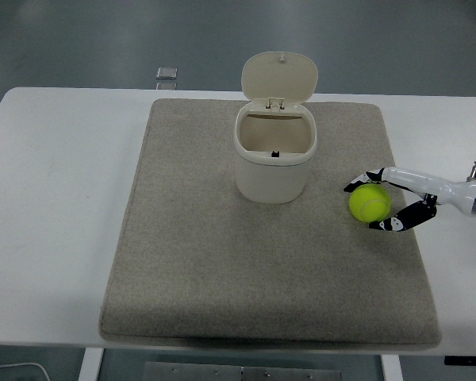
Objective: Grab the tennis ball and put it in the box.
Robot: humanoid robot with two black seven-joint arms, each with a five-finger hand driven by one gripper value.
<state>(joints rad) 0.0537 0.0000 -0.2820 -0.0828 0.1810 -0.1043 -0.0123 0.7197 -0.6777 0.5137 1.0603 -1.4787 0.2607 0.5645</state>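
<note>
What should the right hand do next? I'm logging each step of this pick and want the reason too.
Probably finish closing and lift. The right hand has its fingers curled on both sides of the tennis ball, which seems to sit on the mat. The box stands to the left with its lid up, so a short lift would clear its rim.

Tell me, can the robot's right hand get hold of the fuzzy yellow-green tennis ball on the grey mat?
Probably yes. The right hand already has its fingers curled round both sides of the fuzzy yellow-green tennis ball on the grey mat, and nothing stands between them.
</note>
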